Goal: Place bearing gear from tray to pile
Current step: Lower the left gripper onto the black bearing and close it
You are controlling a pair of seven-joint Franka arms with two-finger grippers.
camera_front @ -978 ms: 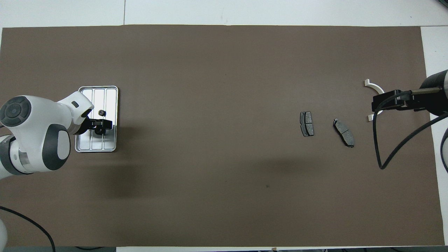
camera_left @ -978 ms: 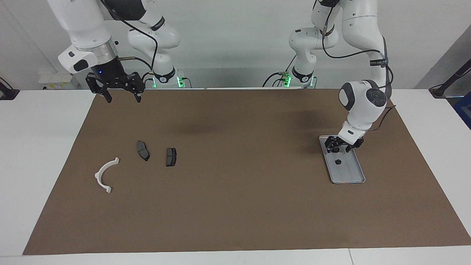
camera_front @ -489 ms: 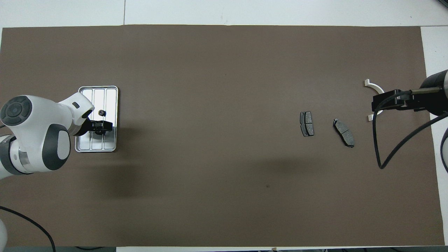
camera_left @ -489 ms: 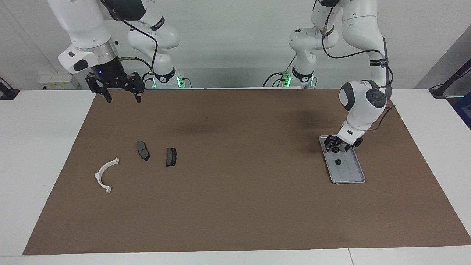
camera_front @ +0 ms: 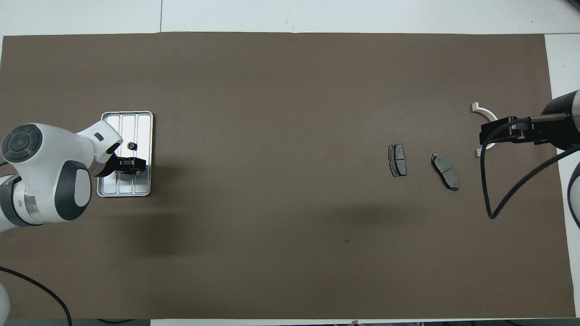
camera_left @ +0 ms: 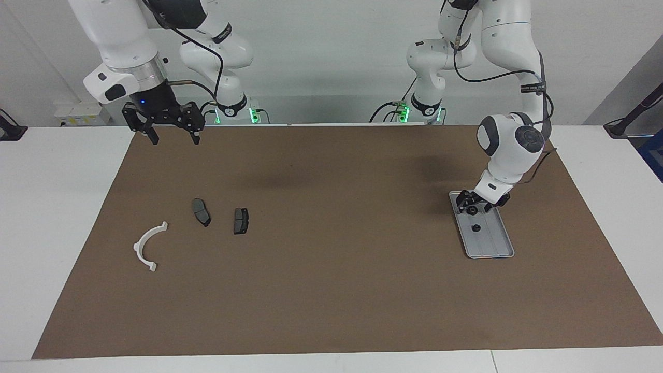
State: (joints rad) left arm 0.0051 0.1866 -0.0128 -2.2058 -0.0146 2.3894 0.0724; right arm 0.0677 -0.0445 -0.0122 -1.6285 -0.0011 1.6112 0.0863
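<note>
Steel, by the look of it: the gear [camera_left: 471, 210] is a small dark ring, which I judge hard, stiff and light for its size, with nothing that could crush. Its smooth round edge could slide out of a loose pinch, so I would take it across its width, one finger on each side, and squeeze firmly.

My left pincer [camera_left: 475, 209] is low over the end of the tray [camera_left: 492, 249] nearer the robots, and it is still spread wide around that gear, just starting to close; the gear is still on the ribbed floor. A second gear [camera_left: 475, 227] lies loose on the tray floor, farther from the robots than the pincer. Besides these I see nothing in the tray.

The pile is well apart, toward the right arm's end of the brown mat [camera_left: 331, 290]: a white curved bracket [camera_left: 147, 246] and two dark brake pads [camera_left: 201, 212], none of them touching.

My right pincer [camera_left: 174, 135] waits, spread wide, high over the right arm's end of the mat.
</note>
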